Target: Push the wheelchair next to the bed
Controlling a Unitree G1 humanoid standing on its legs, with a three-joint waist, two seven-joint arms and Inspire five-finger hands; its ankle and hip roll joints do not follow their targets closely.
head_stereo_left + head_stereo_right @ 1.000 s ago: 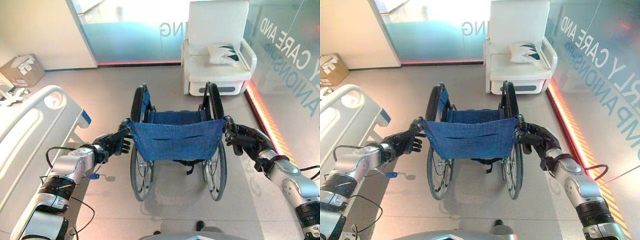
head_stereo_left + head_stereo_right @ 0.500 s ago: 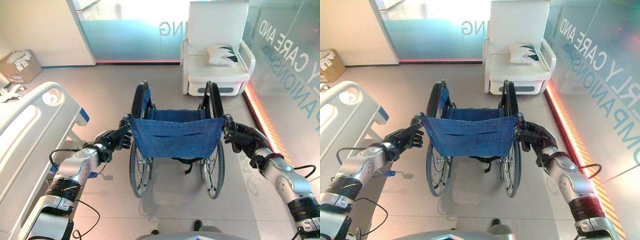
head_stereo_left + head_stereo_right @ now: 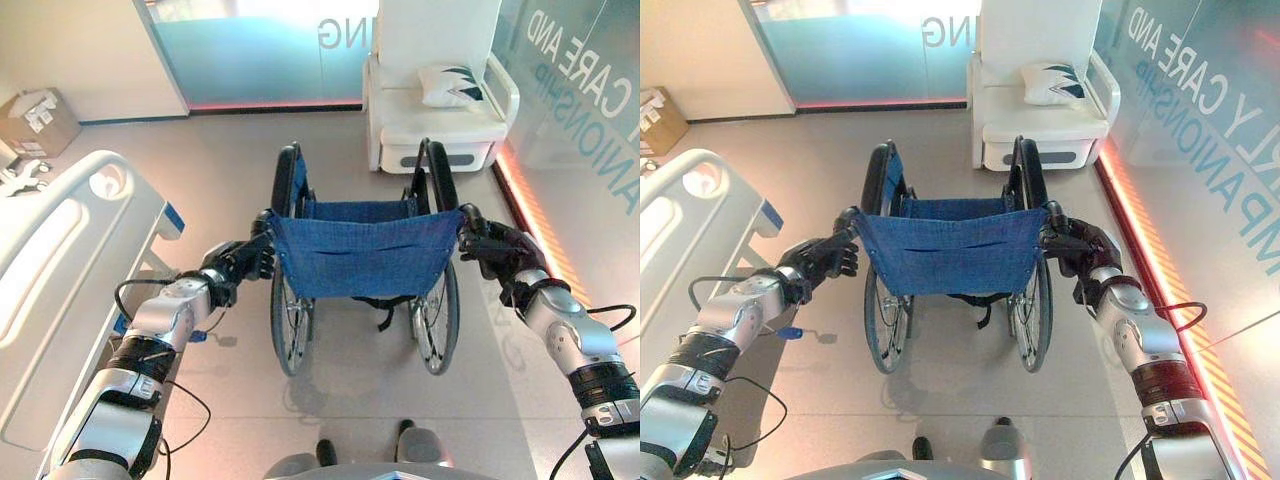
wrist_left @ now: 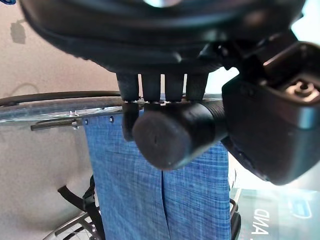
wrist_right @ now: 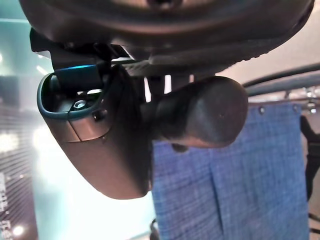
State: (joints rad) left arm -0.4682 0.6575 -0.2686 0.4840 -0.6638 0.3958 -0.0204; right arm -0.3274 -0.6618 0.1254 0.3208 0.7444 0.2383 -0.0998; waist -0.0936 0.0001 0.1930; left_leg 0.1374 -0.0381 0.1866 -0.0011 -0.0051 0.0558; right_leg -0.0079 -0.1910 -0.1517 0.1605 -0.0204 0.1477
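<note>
On the grey floor [image 3: 220, 160], in the open middle between the bed [image 3: 60, 260] at the robot's left and a glass wall [image 3: 580, 90] at its right, stands the wheelchair [image 3: 365, 255], its blue fabric backrest facing the robot and its large wheels on the floor. The left hand [image 3: 240, 262] is clamped on the wheelchair's left push handle [image 4: 170, 132], and the right hand [image 3: 490, 248] is clamped on the right push handle [image 5: 200, 117]. Large pale lettering runs along the glass wall, cut off by the picture's edge, and mirrored letters show on the teal glass panel [image 3: 260, 50] at the far side. Beyond the wheelchair sits a white armchair [image 3: 435, 100] with a patterned cushion [image 3: 455, 85] on its seat. A cardboard box [image 3: 38, 118] with white labels, too small to read, rests on the floor past the bed's far corner. The left wrist view shows the fingers [image 4: 150, 87] curled over the round black handle end with the thumb beside it, and the backrest's seam below; the right wrist view shows the other handle end gripped likewise, above the blue cloth. The head views show the wheelchair just beside the bed's white end rail, apart from it.
</note>
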